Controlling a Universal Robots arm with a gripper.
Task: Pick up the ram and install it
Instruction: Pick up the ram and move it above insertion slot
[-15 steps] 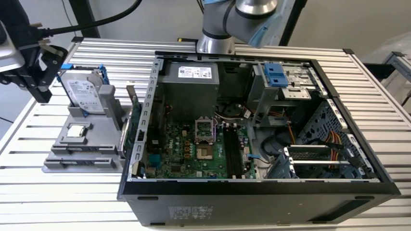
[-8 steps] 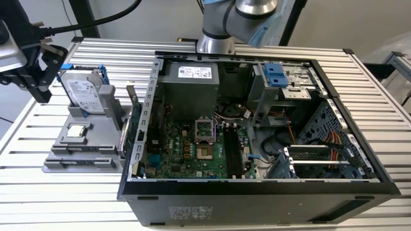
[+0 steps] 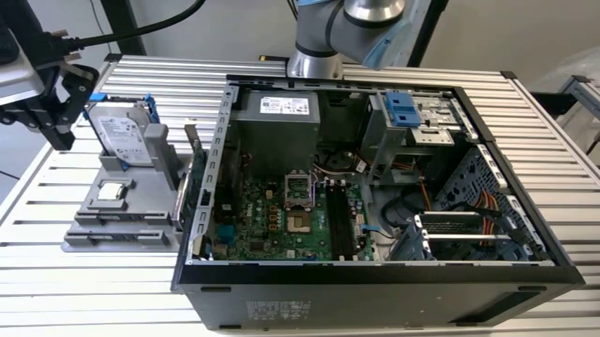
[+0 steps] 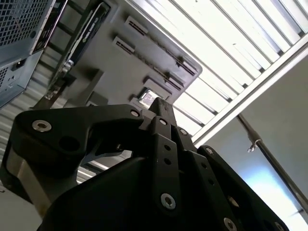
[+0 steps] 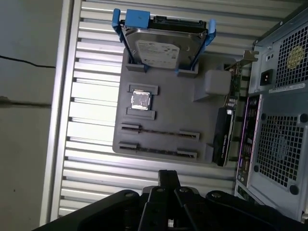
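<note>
The ram (image 5: 159,132) is a thin dark stick standing on edge in one slot of the grey holder (image 5: 168,108), beside the small silver chip (image 5: 141,100). In the exterior view the grey holder (image 3: 117,210) lies to the left of the open computer case (image 3: 375,175). My gripper (image 3: 60,140) hangs above the table at the exterior view's far left, next to the hard drive (image 3: 122,137) and apart from the ram. In both wrist views the black fingertips (image 5: 168,176) (image 4: 161,107) meet, shut with nothing between them.
The silver hard drive with its blue bracket (image 5: 163,45) stands at one end of the holder. A black expansion card (image 5: 222,137) stands between holder and case. Inside the case the green motherboard (image 3: 281,225) has long black slots (image 3: 339,221); cables and a drive cage (image 3: 412,119) crowd the exterior view's right.
</note>
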